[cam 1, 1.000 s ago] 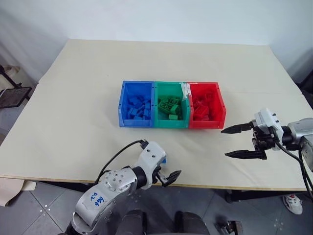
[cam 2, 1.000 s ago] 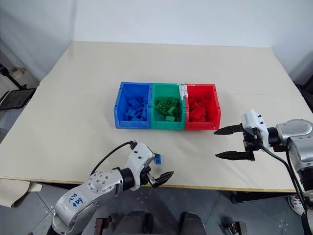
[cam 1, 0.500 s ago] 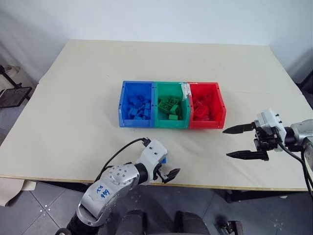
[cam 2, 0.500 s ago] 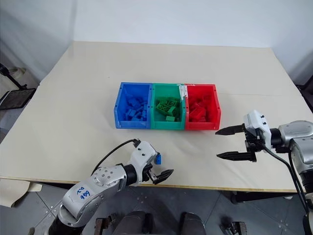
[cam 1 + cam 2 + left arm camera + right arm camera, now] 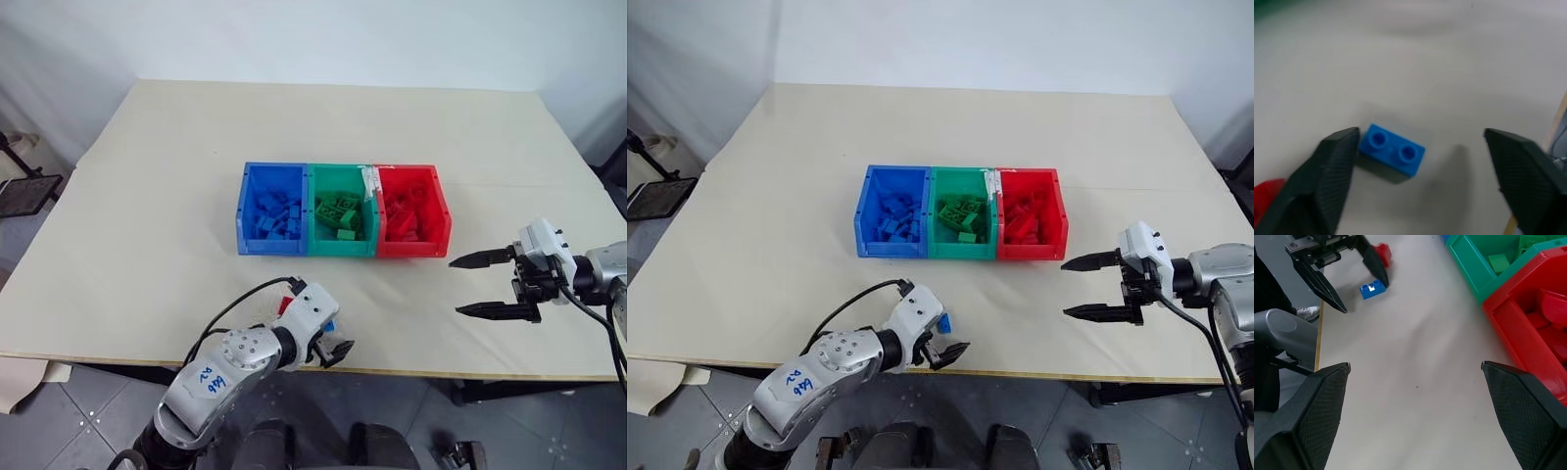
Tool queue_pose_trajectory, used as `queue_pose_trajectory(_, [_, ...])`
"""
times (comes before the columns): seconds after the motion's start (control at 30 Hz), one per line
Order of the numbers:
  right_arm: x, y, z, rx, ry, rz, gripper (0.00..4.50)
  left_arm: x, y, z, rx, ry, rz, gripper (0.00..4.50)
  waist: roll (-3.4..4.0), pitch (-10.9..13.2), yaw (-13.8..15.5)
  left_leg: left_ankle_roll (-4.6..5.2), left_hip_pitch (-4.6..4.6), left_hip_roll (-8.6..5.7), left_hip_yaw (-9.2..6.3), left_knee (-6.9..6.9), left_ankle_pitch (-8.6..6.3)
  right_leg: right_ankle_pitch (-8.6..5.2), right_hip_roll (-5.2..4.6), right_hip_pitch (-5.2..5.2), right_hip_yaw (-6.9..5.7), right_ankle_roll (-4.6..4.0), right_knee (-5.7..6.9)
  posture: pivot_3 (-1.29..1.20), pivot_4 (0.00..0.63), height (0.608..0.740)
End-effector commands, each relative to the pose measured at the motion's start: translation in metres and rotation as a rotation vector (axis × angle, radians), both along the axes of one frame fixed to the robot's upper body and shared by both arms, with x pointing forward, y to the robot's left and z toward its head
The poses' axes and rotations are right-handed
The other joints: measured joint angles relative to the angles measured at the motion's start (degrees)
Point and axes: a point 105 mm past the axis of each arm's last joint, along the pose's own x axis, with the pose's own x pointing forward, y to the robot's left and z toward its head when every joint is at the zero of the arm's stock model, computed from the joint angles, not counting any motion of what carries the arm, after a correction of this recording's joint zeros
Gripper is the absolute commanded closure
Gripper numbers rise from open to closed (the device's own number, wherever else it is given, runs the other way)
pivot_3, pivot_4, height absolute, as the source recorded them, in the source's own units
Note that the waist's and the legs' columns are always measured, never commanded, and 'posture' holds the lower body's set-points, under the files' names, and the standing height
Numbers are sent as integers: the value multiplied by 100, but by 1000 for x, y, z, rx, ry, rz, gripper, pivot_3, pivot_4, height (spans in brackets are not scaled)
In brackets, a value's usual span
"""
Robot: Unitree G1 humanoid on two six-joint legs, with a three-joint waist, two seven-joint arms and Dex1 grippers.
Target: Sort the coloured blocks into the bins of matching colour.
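A small blue block (image 5: 1392, 152) lies on the table near its front edge, between the fingers of my open left gripper (image 5: 1421, 134). One finger (image 5: 1337, 161) is at the block's end and the other stands well apart from it. The head view shows the same blue block (image 5: 943, 322) beside that gripper (image 5: 333, 348), with a red block (image 5: 285, 305) just behind my wrist. The joined bins sit mid-table: blue (image 5: 269, 245), green (image 5: 341, 248) and red (image 5: 411, 248), each holding blocks of its own colour. My right gripper (image 5: 485, 285) hovers open and empty to the right of the red bin.
The table's front edge (image 5: 411, 372) runs right under my left gripper. The right wrist view shows the left gripper (image 5: 1356, 279), the blue block (image 5: 1373, 289) and the red block (image 5: 1382, 252) across bare tabletop, with the red bin (image 5: 1508, 318) close by.
My left gripper's fingers are still wide open around the blue block and the hand has settled slightly lower. The red block now shows behind the wrist. The right arm has kept still.
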Motion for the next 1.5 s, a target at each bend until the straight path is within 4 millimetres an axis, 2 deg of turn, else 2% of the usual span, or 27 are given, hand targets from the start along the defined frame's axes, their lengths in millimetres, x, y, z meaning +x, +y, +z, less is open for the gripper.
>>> queue_pose_trajectory(0.03, [-5, 2, 10, 7, -22, 61, 0, -5, 0, -6, 11, 22, -7, 1463, 0, 0, 0, 0, 0, 0, 0, 0, 0, 0, 0, 0, 0, 0, 0, 0, 150, 740])
queue_pose_trajectory(0.2, [-5, 2, 11, 7, -24, 58, 0, -3, 1, -5, 9, 12, 0, 3012, 0, 0, 11, 0, -1, -3, -3, 1, 0, 0, -1, 2, 0, 0, -1, 0, 150, 740])
queue_pose_trajectory(0.33, [-4, 2, 11, 7, -24, 55, 0, 5, 0, 3, -15, -49, 9, 3020, 0, 0, 10, 0, -1, -2, -4, 1, 0, 0, -1, 2, 0, 0, -1, 0, 150, 740])
queue_pose_trajectory(0.53, [-3, 1, 12, 4, -26, 50, 0, 31, -3, 50, -219, -243, 101, 3020, -1, 0, 11, 0, -4, -2, -4, 4, 0, 0, 0, 2, -3, 0, -3, 0, 150, 740])
queue_pose_trajectory(0.73, [-1, 2, 12, 7, -33, 47, 0, 52, 10, 95, -329, -437, 187, 3020, -1, 0, 5, 0, -2, -2, -3, 4, 0, 0, 2, 2, -6, 0, 0, 0, 150, 740])
queue_pose_trajectory(0.83, [1, 4, 13, 19, -45, 45, 0, 70, 26, 112, -322, -519, 277, 3020, -1, 1, 14, 1, -4, -4, -2, 7, 1, 0, 4, 2, -8, 1, 1, 0, 150, 740])
queue_pose_trajectory(0.97, [3, 6, 13, 30, -57, 41, 0, 94, 51, 124, -298, -571, 411, 3020, -1, 1, 15, 2, -3, -5, -3, 6, 1, 2, 26, 2, -12, 3, 5, 0, 150, 740])
queue_pose_trajectory(1.07, [4, 7, 12, 37, -66, 34, 0, 110, 68, 124, -254, -572, 484, 3020, -2, 1, 16, 1, -3, -4, -4, 6, 1, 2, 33, 1, -12, 5, 7, 0, 150, 740])
queue_pose_trajectory(1.23, [4, 7, 11, 45, -80, 19, 0, 131, 84, 122, -204, -579, 528, 3020, -2, 1, 33, 2, -4, -5, -5, 8, 1, 4, 39, -2, -12, 8, 16, 0, 150, 740])
queue_pose_trajectory(1.4, [7, 7, 12, 46, -92, 15, 0, 137, 80, 122, -199, -580, 459, 1379, -2, 1, 39, 1, -4, -5, -4, 7, 1, 5, 41, -4, -11, 9, 17, 0, 150, 740])
queue_pose_trajectory(1.5, [8, 8, 13, 48, -96, 16, 0, 130, 83, 125, -184, -602, 407, 427, -3, 2, 23, 0, -4, -4, -4, 7, 1, 5, 43, -6, -10, 9, 19, 0, 150, 740])
